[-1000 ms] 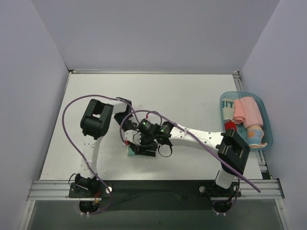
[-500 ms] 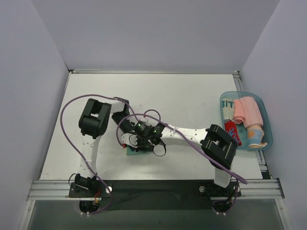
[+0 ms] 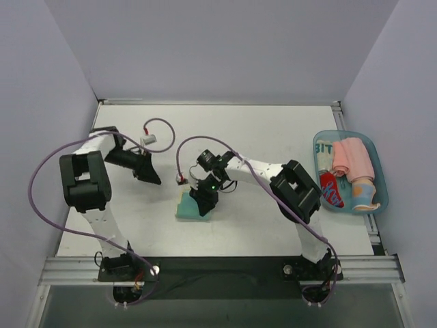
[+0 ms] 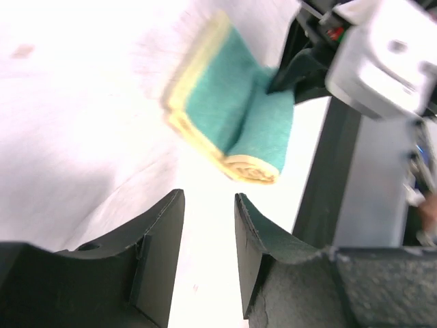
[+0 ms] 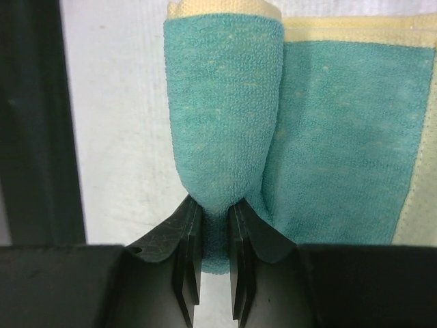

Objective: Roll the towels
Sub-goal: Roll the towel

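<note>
Low in the middle of the frame, on the counter (image 3: pixel 273 130), the pale yellow and teal towel (image 3: pixel 184 207) lies partly rolled. The right tool (image 3: pixel 205 199) pinches the roll's end. To the left, the left tool (image 3: pixel 151 176) hangs spread, holding nothing. At the right edge, the red towel (image 3: pixel 332 190) sits in the blue tray (image 3: pixel 379 179).

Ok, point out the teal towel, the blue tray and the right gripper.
teal towel (image 5: pixel 225 102), right wrist view, on its rolled part.
blue tray (image 3: pixel 341 133), top view, on its far rim.
right gripper (image 5: pixel 214 205), right wrist view, between its fingertips.
</note>
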Motion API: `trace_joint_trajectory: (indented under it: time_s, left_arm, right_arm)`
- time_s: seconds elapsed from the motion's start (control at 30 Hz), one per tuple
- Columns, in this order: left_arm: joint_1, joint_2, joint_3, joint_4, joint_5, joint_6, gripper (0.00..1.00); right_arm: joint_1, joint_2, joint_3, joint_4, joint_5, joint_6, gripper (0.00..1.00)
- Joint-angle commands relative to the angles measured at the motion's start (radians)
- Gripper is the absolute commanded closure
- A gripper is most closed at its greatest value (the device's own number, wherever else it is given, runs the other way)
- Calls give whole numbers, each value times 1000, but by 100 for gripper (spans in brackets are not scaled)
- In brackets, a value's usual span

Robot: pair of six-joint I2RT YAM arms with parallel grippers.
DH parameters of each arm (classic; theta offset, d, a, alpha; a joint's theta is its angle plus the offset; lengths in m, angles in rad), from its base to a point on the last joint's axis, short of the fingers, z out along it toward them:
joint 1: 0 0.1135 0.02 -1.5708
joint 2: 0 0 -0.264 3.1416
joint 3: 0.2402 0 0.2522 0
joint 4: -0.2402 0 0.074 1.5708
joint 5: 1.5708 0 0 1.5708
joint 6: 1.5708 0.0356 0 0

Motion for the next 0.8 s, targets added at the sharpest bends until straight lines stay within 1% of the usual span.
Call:
trace_joint_trajectory:
  time_s: [0.0,0.03,0.07,0.13,0.17,0.2,0.23,0.27,0.3,0.33,0.37,0.4,0.43,0.47,0.53,0.57,0.63,0.67,0.7,0.77]
  left_arm:
    - [95,-154,-12,-59,82,43,54]
    - [103,-191,-34,-45,72,48,54]
    - [104,-269,-57,-24,55,49,53]
    - [83,-354,-149,48,4,66,51]
    - [66,-445,-184,100,-25,42,50]
    - [19,-493,-268,201,-53,8,48]
    - [-14,-539,-304,252,-120,-1,48]
    - [-50,-629,-350,300,-152,-12,44]
    - [-95,-667,-385,379,-194,-21,43]
    - [-192,-705,-455,418,-255,-26,41]
    - [-243,-768,-486,453,-284,-34,39]
    - [-283,-792,-517,517,-307,-40,36]
    - [-375,-812,-572,548,-333,-46,35]
    - [-420,-838,-594,585,-399,-54,35]
    - [-504,-848,-634,662,-453,-58,34]
    - [-576,-846,-657,685,-499,-58,34]
    - [-647,-834,-669,742,-548,-61,34]
    - [-701,-820,-678,759,-570,-57,33]
    - [-721,-814,-683,794,-603,-42,33]
    - [-750,-799,-692,828,-625,-22,33]
  right_arm:
    - [-8,105,-16,-203,-149,36,100]
    - [-22,130,4,-205,-193,49,100]
    - [-31,144,12,-209,-213,56,100]
    - [-56,180,36,-215,-267,66,100]
    - [-63,190,41,-215,-279,68,100]
    - [-71,200,48,-217,-293,72,100]
    - [-86,220,61,-218,-304,83,100]
    - [-93,231,67,-218,-331,86,100]
    - [-99,240,71,-221,-344,89,100]
    - [-108,256,75,-222,-355,91,100]
    - [-120,265,79,-222,-378,94,100]
    - [-126,271,84,-222,-382,97,100]
    - [-131,286,87,-223,-387,100,100]
    - [-136,291,90,-222,-390,100,100]
    - [-145,302,90,-225,-398,99,100]
    - [-148,303,91,-225,-402,99,100]
    - [-151,311,93,-226,-408,100,100]
    - [-154,312,94,-228,-408,99,100]
    - [-157,314,96,-228,-408,99,100]
    - [-160,320,99,-228,-413,99,100]
